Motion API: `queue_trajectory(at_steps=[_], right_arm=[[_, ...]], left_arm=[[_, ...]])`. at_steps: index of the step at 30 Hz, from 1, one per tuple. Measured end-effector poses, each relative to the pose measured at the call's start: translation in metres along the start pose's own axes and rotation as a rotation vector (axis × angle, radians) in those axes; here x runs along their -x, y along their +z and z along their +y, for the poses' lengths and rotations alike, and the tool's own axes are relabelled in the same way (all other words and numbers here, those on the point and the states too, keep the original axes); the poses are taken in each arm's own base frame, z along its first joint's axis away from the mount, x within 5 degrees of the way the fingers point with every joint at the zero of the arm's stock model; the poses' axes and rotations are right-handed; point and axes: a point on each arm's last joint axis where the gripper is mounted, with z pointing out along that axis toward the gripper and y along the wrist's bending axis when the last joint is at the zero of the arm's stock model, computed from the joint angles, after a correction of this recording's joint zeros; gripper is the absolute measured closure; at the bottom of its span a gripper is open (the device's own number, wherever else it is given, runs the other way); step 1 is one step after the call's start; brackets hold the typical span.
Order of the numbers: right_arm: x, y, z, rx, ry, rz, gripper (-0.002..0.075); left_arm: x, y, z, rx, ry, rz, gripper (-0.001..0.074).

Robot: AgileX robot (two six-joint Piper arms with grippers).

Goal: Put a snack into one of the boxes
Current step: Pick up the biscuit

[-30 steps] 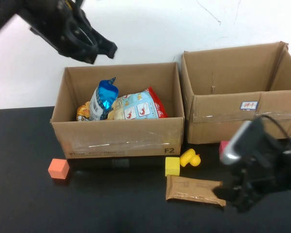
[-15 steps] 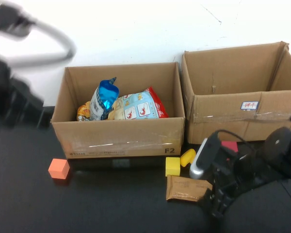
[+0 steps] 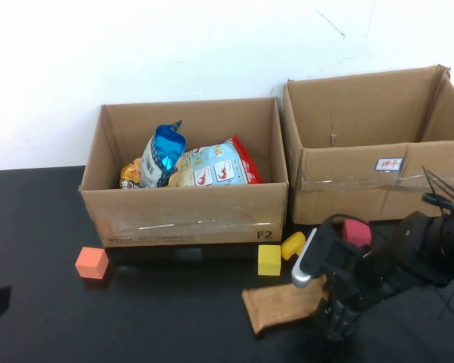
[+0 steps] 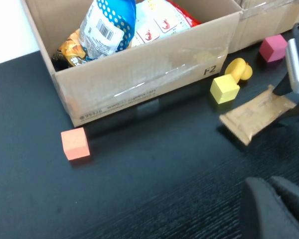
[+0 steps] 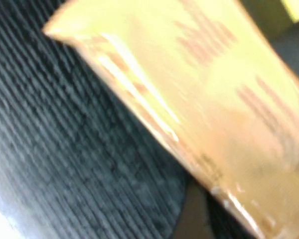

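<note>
The brown snack packet lies on the black table in front of the left box, turned askew. Its right end sits in my right gripper, which is just starting to close on it, low over the table. The packet fills the right wrist view and also shows in the left wrist view. The left box holds a blue bag and a red-and-white bag. The right box shows no contents. My left gripper is shut and empty, high over the table's left front.
An orange cube lies left of the left box. A yellow cube, a yellow toy and a pink cube lie close to the packet, between the boxes and my right arm.
My left arm swung from above the left box out to the left. My right gripper moved left onto the packet's right end, and the packet turned askew.
</note>
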Motion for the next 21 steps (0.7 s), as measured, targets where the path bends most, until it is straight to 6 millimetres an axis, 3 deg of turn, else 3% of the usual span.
queue_trajectory(at_steps=[3, 9, 12, 21], right_arm=[[-0.001, 0.005, 0.000, 0.012, 0.006, 0.008, 0.0267], [-0.001, 0.005, 0.000, 0.014, 0.024, 0.007, 0.0547], [0.001, 0.002, 0.001, 0.023, 0.052, 0.001, 0.0634], [0.026, -0.042, 0.006, 0.043, 0.036, -0.099, 0.0648]], left_arm=[[-0.011, -0.009, -0.001, 0.000, 0.004, -0.035, 0.0736], [-0.016, -0.022, -0.002, 0.002, 0.011, -0.091, 0.0736], [-0.017, -0.023, -0.002, 0.002, 0.011, -0.096, 0.0736], [-0.017, -0.023, -0.002, 0.001, 0.011, -0.091, 0.0736]])
